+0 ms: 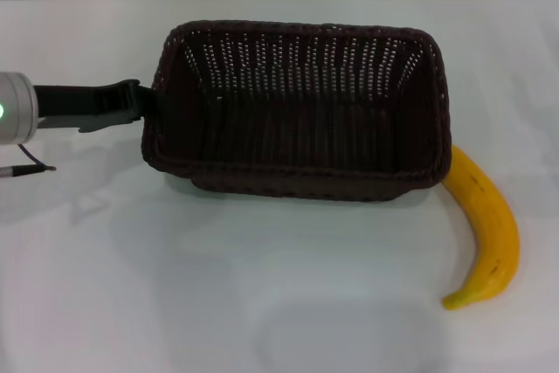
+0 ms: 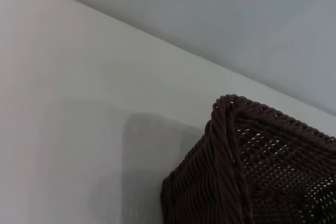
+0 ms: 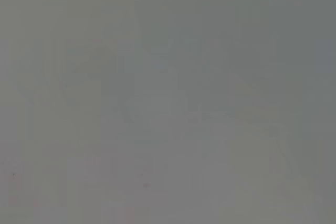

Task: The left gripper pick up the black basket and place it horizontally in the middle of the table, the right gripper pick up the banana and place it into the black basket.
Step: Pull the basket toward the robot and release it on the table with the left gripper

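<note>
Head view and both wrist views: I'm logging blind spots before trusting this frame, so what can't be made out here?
- Left tool: head view, its tips meet the black basket rim; dark on dark hides whether they clamp it.
- Right tool: in no view; the right wrist view is blank grey.
- Banana: head view, its upper end is hidden behind the basket's corner.
- Basket: left wrist view, only one corner; the picture edge cuts off the rest.

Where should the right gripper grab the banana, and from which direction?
Grip the banana across its thick middle, coming straight down from above. It lies flat on the table, its upper end against the black basket, so stay on the lower, free half, jaws across the curve.
</note>
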